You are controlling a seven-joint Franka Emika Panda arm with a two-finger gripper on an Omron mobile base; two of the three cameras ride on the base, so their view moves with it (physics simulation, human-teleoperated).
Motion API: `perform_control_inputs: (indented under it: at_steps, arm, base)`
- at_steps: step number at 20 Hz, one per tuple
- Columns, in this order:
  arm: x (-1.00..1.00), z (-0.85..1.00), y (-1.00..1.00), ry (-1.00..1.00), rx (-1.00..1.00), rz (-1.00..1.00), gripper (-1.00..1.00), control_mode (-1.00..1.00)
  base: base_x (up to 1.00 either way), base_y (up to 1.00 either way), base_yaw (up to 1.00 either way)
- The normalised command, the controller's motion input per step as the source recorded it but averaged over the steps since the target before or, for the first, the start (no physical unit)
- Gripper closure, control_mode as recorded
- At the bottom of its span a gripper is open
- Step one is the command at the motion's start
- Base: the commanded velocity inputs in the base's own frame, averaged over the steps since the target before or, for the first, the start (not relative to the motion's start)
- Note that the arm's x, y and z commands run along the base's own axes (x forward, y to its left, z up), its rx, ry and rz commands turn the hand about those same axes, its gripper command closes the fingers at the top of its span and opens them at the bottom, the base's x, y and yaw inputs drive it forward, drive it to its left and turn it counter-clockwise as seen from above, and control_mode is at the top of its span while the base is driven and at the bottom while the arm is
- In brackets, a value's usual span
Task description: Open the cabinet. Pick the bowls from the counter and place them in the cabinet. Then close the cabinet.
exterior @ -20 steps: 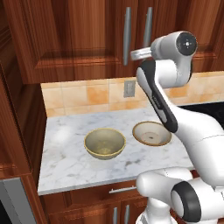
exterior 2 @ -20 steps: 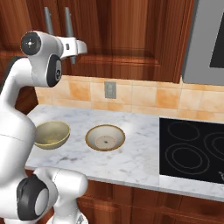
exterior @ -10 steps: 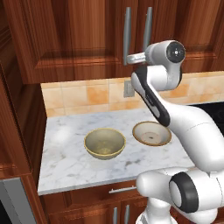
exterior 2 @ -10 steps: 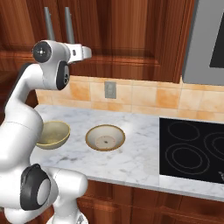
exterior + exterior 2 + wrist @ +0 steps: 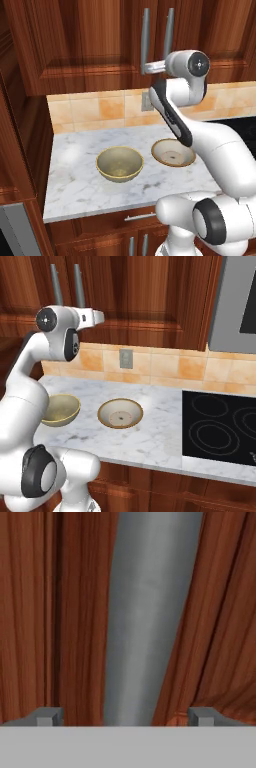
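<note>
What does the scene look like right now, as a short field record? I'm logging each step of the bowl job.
cabinet: doors shut
hand: open, raised at the cabinet, a silver handle between its tips, not yet gripped
deep bowl: upright on the counter, left of the other in the left base view
shallow bowl: upright on the counter, apart from the deep one
stovetop: beside the counter
step: opening not begun

Even, soft rendered light; blurry close-up.
</note>
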Motion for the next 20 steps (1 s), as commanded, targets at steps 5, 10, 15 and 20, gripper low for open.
perform_control_inputs:
  at_steps: [5, 10, 15, 20]
  arm:
    - [0.15, -0.27, -0.95, 0.00, 0.19, 0.12, 1.00, -1.00]
    - [0.00, -0.09, -1.00, 0.00, 0.27, 0.11, 1.00, -1.00]
    - [-0.29, -0.02, -1.00, -0.06, 0.28, 0.09, 1.00, -1.00]
    - [-0.73, 0.00, -1.00, -0.17, 0.28, 0.08, 1.00, -1.00]
  base:
    - [0.00, 0.00, 0.00]
    - [0.00, 0.00, 0.00]
    - [0.00, 0.00, 0.00]
    - [0.00, 0.00, 0.00]
